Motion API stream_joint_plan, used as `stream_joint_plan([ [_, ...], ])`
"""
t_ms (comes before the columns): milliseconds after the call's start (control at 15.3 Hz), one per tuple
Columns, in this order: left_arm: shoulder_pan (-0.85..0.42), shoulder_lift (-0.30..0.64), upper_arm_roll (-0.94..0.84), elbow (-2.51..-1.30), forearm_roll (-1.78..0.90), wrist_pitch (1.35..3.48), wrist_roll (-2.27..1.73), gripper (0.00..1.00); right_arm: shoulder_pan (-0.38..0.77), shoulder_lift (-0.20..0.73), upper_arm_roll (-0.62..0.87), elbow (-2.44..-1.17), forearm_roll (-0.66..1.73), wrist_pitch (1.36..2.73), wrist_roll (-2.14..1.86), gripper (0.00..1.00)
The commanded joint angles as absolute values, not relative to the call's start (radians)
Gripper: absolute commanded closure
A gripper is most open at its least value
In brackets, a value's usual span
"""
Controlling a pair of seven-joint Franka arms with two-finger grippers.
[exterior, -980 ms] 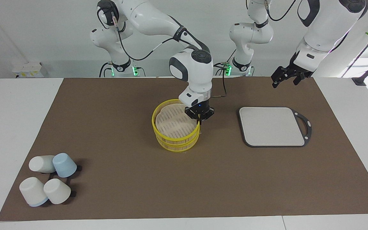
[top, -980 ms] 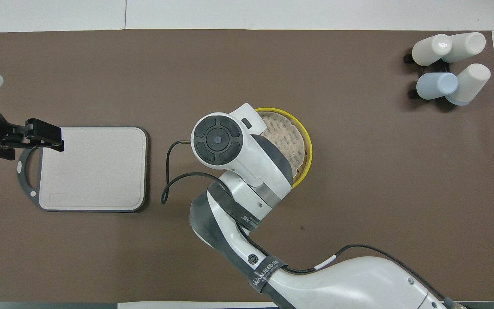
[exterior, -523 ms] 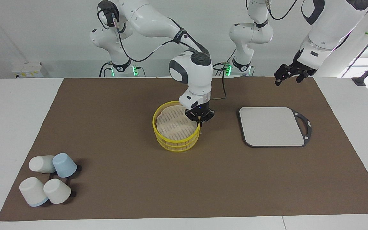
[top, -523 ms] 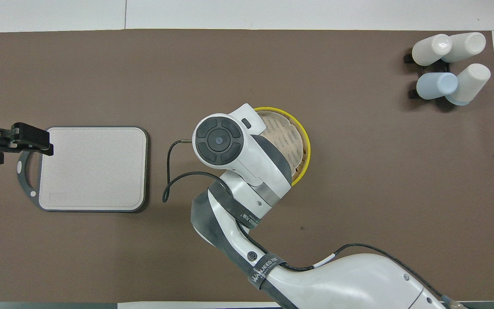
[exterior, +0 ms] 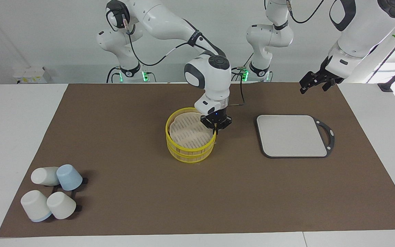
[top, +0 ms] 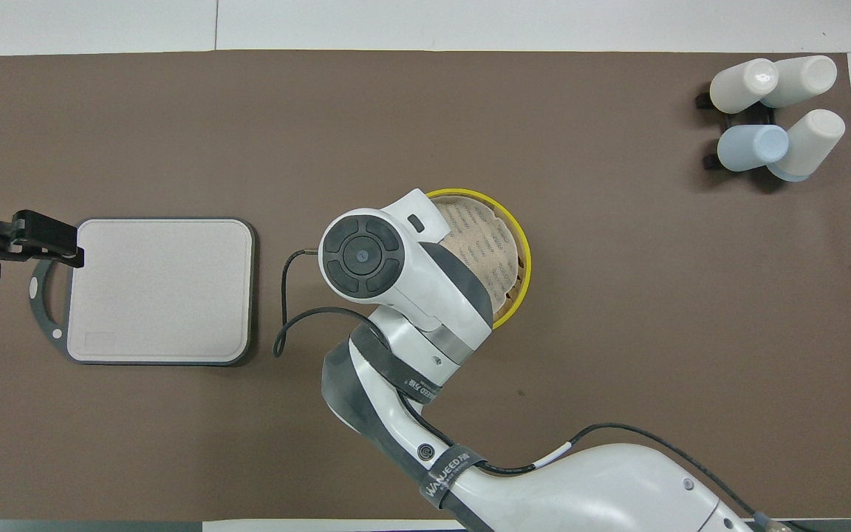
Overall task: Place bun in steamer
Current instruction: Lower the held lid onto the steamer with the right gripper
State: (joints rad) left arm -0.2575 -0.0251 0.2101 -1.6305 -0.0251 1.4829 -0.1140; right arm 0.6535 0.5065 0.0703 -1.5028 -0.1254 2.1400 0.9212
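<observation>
The steamer (exterior: 190,151) is a round yellow-rimmed basket in the middle of the brown mat. Its yellow-rimmed pale lid (exterior: 187,132) lies on top of it, slightly tilted. My right gripper (exterior: 215,131) is shut on the lid's rim at the side toward the left arm's end. In the overhead view the right arm covers part of the steamer (top: 523,251) and hides the gripper. The bun is hidden or out of view. My left gripper (exterior: 312,87) is open and empty, raised over the mat's edge near the grey board; it also shows in the overhead view (top: 63,247).
A grey square board (exterior: 291,135) with a dark handle ring lies beside the steamer toward the left arm's end. Several white and pale blue cups (exterior: 51,192) stand on a black rack at the mat's corner toward the right arm's end, farther from the robots.
The lid has stayed about where it was on the basket. My left gripper has drawn back off the board toward its own end.
</observation>
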Motion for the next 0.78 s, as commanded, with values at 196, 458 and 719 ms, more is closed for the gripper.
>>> stream_joint_plan([
  [196, -0.267, 0.001, 0.212, -1.539, -0.018, 1.463, -0.057, 0.0, 0.655, 0.482, 0.077, -1.539, -0.127, 2.132, 0.973, 1.0],
  [458, -0.267, -0.003, 0.21, -1.534, -0.018, 1.463, -0.054, 0.0, 0.644, 0.482, 0.075, -1.539, -0.127, 2.132, 0.962, 0.18],
  [719, -0.27, -0.012, 0.216, -1.537, -0.014, 1.471, -0.032, 0.0, 0.624, 0.469, 0.077, -1.537, -0.127, 2.129, 0.953, 0.0],
])
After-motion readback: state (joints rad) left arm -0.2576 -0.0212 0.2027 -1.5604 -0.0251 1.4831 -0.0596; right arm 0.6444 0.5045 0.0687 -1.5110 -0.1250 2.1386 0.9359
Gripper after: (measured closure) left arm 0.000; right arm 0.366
